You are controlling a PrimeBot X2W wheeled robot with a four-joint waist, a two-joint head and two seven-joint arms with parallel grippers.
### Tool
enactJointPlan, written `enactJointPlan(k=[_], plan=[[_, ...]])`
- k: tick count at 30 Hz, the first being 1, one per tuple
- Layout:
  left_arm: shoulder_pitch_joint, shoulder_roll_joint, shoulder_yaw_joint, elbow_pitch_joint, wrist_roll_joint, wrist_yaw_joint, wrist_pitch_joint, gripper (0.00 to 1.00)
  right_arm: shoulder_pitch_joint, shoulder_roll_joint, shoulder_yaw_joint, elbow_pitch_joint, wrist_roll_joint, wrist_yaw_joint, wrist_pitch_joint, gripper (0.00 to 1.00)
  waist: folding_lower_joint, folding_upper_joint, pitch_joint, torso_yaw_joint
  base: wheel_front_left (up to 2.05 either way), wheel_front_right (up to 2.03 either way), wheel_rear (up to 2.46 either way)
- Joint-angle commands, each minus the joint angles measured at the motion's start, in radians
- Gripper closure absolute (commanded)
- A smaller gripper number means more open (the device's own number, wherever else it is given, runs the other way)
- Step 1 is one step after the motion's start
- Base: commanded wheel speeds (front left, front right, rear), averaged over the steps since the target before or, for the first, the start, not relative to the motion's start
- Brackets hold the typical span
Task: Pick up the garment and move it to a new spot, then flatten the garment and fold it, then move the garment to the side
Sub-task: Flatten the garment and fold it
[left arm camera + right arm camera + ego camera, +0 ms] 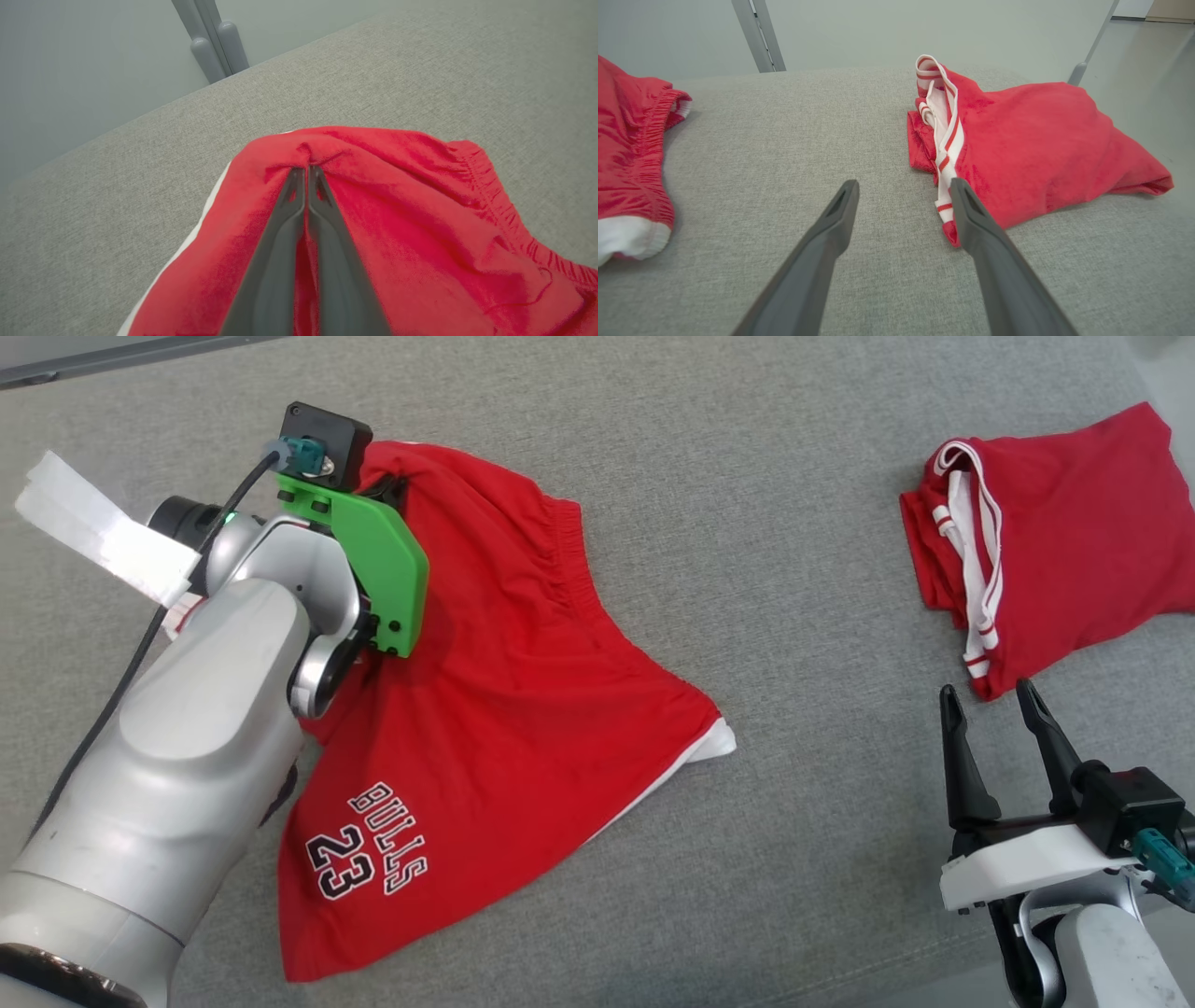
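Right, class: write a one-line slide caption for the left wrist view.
Left gripper pinches a fold of the red shorts on the grey fabric surface.

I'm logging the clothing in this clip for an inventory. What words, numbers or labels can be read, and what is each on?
"BULLS": on the red shorts, near one leg hem, in outlined letters.
"23": on the same shorts, right beneath that word.
Folded red garment: no print shows on it.
White strip by the left arm: no writing can be made out.

Red shorts (523, 691), printed BULLS 23, lie spread but rumpled.
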Motion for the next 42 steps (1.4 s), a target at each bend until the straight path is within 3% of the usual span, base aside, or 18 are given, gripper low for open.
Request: enactJointPlan(k=[1, 5, 8, 10, 11, 12, 17, 22, 28, 36, 42], plan=[[-0.023, 0.008, -0.008, 0.033, 0.014, -0.013, -0.013, 1.00, -0.012, 0.001, 0.001, 0.004, 0.010, -0.002, -0.003, 0.00, 0.0000, -0.0001, 0.015, -0.028, 0.00, 0.00, 0.00], [-0.054, 0.010, -0.030, 0.125, 0.047, -0.053, -0.081, 1.00, -0.010, 0.005, -0.002, 0.007, 0.011, -0.002, -0.003, 0.00, 0.0000, -0.0001, 0.018, -0.054, 0.00, 0.00, 0.00], [-0.046, -0.005, -0.017, 0.193, 0.036, -0.055, -0.141, 1.00, -0.002, 0.007, -0.004, 0.011, 0.010, -0.002, -0.003, 0.00, 0.0000, -0.0001, 0.011, -0.065, 0.00, 0.00, 0.00], [-0.033, -0.021, -0.016, 0.225, 0.032, -0.057, -0.171, 0.49, 0.004, 0.010, -0.013, 0.012, 0.010, -0.002, -0.003, 0.00, 0.0000, -0.0001, 0.002, -0.066, 0.00, 0.00, 0.00], [-0.022, -0.028, -0.013, 0.238, 0.024, -0.059, -0.180, 0.07, 0.009, 0.011, -0.015, 0.013, 0.009, -0.002, -0.003, 0.00, 0.0000, -0.0001, -0.005, -0.065, 0.00, 0.00, 0.00], [-0.012, -0.034, -0.010, 0.249, 0.019, -0.059, -0.190, 0.00, 0.016, 0.012, -0.020, 0.015, 0.007, -0.002, -0.003, 0.00, 0.0000, -0.0001, -0.014, -0.062, 0.00, 0.00, 0.00], [0.046, -0.036, 0.020, 0.250, -0.018, -0.042, -0.246, 0.00, 0.044, 0.017, -0.033, 0.014, 0.004, -0.002, -0.003, 0.00, 0.0000, -0.0001, -0.071, -0.041, 0.00, 0.00, 0.00], [0.169, -0.017, 0.079, 0.143, -0.078, 0.000, -0.326, 0.00, 0.080, 0.021, -0.050, 0.011, -0.001, -0.002, -0.003, 0.00, 0.0000, -0.0001, -0.134, -0.011, 0.00, 0.00, 0.00], [0.419, 0.058, 0.124, -0.138, -0.122, 0.121, -0.370, 0.00, 0.101, 0.023, -0.060, -0.002, -0.004, -0.002, -0.003, 0.00, 0.0000, -0.0001, -0.161, 0.024, 0.00, 0.00, 0.00], [0.730, 0.171, 0.139, -0.562, -0.149, 0.323, -0.322, 0.00, 0.108, 0.015, -0.067, -0.010, -0.003, -0.002, -0.003, 0.00, 0.0000, -0.0001, -0.134, 0.087, 0.00, 0.00, 0.00], [0.842, 0.224, 0.122, -0.705, -0.166, 0.400, -0.257, 0.00, 0.081, 0.007, -0.056, -0.005, -0.003, -0.002, -0.003, 0.00, 0.0000, -0.0001, -0.123, 0.113, 0.00, 0.00, 0.00]])
